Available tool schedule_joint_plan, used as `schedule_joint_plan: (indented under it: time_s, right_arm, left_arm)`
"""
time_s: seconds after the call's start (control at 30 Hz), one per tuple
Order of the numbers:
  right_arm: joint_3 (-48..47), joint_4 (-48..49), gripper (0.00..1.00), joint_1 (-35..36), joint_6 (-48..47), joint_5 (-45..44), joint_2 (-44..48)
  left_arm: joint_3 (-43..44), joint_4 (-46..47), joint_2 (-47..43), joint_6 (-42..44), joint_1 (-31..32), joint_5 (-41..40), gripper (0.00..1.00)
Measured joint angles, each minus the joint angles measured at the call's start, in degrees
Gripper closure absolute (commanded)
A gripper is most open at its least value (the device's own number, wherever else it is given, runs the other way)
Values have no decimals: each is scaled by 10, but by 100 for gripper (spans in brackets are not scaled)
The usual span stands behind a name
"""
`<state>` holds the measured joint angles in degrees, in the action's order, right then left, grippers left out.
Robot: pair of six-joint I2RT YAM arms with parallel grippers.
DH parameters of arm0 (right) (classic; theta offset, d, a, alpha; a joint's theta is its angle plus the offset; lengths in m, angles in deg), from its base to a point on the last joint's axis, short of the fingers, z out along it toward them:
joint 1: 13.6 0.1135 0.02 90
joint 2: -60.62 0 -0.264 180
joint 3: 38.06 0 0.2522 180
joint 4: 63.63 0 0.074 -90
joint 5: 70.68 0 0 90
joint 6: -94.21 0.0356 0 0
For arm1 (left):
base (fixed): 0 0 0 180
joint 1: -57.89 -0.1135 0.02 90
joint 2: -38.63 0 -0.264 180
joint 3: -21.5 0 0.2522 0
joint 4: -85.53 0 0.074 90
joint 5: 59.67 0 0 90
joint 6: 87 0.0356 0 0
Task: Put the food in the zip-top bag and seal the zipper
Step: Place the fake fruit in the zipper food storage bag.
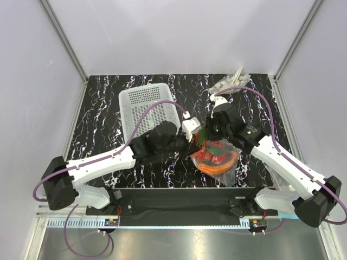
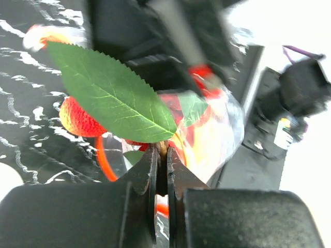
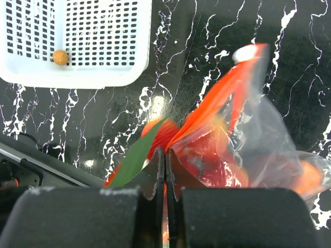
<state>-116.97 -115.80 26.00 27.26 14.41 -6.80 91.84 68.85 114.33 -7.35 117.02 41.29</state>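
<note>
Black, white-veined table [image 1: 103, 108] inside a white-walled enclosure, seen from above and from both wrists. Zip-top bag [image 1: 219, 160] is held up above the front centre of the table, between the two arms, with red food [image 1: 209, 157] visible through its clear film. Its orange-red zipper [image 3: 217, 98] rises obliquely from the fingertips of the right gripper [image 3: 164, 155], whose fingers are pressed together on the strip at the mouth edge. The bag hangs to the right of those fingers in the right wrist view.

Left gripper [image 2: 161, 152] is closed on the stem of a serrated green leaf [image 2: 111, 93]. The blade spreads away from the fingertips over a rough-skinned red piece [image 2: 77, 119] that lies at the bag's mouth. Whether the leaf is already inside the mouth cannot be told.

Both arms reach inward and forward from their bases, so that the two grippers meet tip to tip just above the bag's rear edge.

White lattice basket [image 1: 146, 103] stands behind the left arm, well apart from the bag. It holds one small orange ball [image 3: 61, 57]. A greyish clear plastic wad [image 1: 233, 80] lies at the back right of the table.
</note>
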Motion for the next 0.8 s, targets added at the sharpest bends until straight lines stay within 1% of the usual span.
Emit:
schedule_joint_plan:
  time_s: [0.1,0.27,0.43,0.53,0.7,0.8]
  right_arm:
    - [0,3,100,0,-5,7,0]
    - [0,15,100,0,-13,46,2]
    - [0,23,100,0,-16,63,29]
    - [0,23,100,0,-17,74,57]
    - [22,48,100,0,-19,99,109]
    - [34,57,100,0,-21,105,125]
  left_arm:
    - [-15,8,-17,7,0,45,100]
    - [-16,20,-12,13,1,100,100]
    - [-16,33,17,10,0,93,100]
    - [-16,48,37,-10,-10,75,100]
    - [-21,110,51,-62,-51,64,100]
    - [-23,144,56,-91,-71,60,100]
